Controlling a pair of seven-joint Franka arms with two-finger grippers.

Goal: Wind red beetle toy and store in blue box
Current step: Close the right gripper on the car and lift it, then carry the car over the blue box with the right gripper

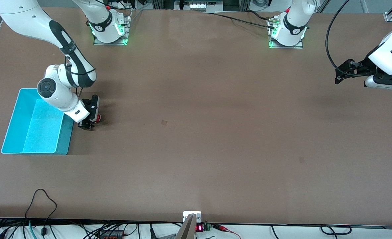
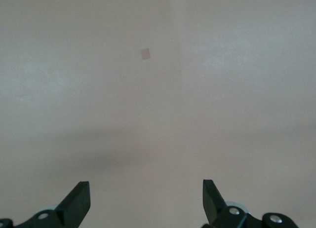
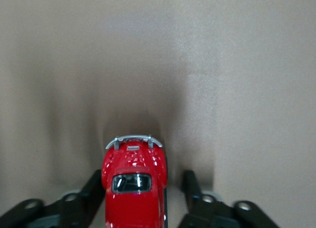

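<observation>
**Beetle in the jaws, box a short hop away**

While the left gripper [image 2: 143, 201] waits spread and empty over bare table at its own end, the right gripper [image 3: 140, 196] straddles the tiny glossy red beetle toy [image 3: 133, 188] on the brown tabletop [image 1: 196, 132], just beside the light blue rectangular plastic box [image 1: 15, 132]. One finger [image 3: 94, 188] touches, the other stands apart; uneven closing could skid the car away.

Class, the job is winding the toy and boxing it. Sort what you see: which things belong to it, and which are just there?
Job:
red beetle toy
blue box
right end effector, around the toy

Just there:
left end effector, waiting open
small square mark on table
</observation>
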